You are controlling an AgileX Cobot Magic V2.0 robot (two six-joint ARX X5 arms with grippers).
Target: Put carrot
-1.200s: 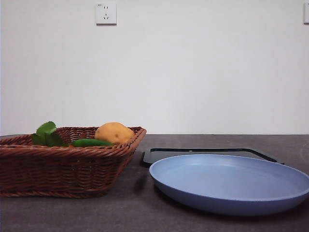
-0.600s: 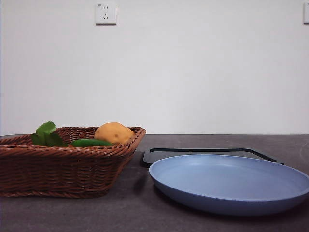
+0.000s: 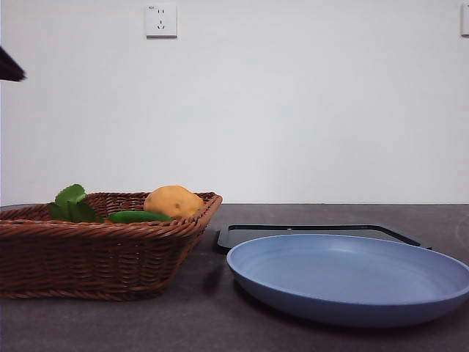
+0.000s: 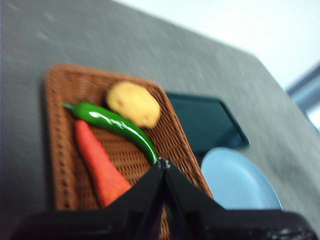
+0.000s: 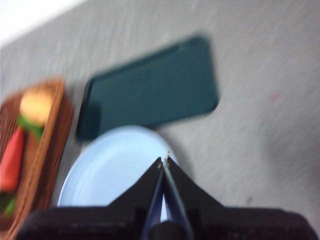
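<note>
The carrot [image 4: 98, 165] is orange-red and tapered, and it lies in the brown wicker basket [image 4: 55, 150] beside a green vegetable [image 4: 117, 125] and a yellow-brown potato [image 4: 133, 103]. In the front view only the carrot's green leaves [image 3: 71, 204] rise above the basket rim [image 3: 102, 231]. My left gripper [image 4: 162, 162] hovers high over the basket's near side, jaws shut and holding nothing. High over the blue plate [image 5: 110, 170] my right gripper [image 5: 164, 161] is also shut and holding nothing. The right wrist view shows the carrot [image 5: 11, 157] blurred at the picture's edge.
The blue plate [image 3: 350, 277] sits on the dark table to the right of the basket. A flat black tray [image 3: 315, 232] lies behind it. A black arm tip [image 3: 11, 67] shows at the upper left edge of the front view.
A black arm tip has come into the front view at the upper left edge. The basket, vegetables, plate and tray have not moved.
</note>
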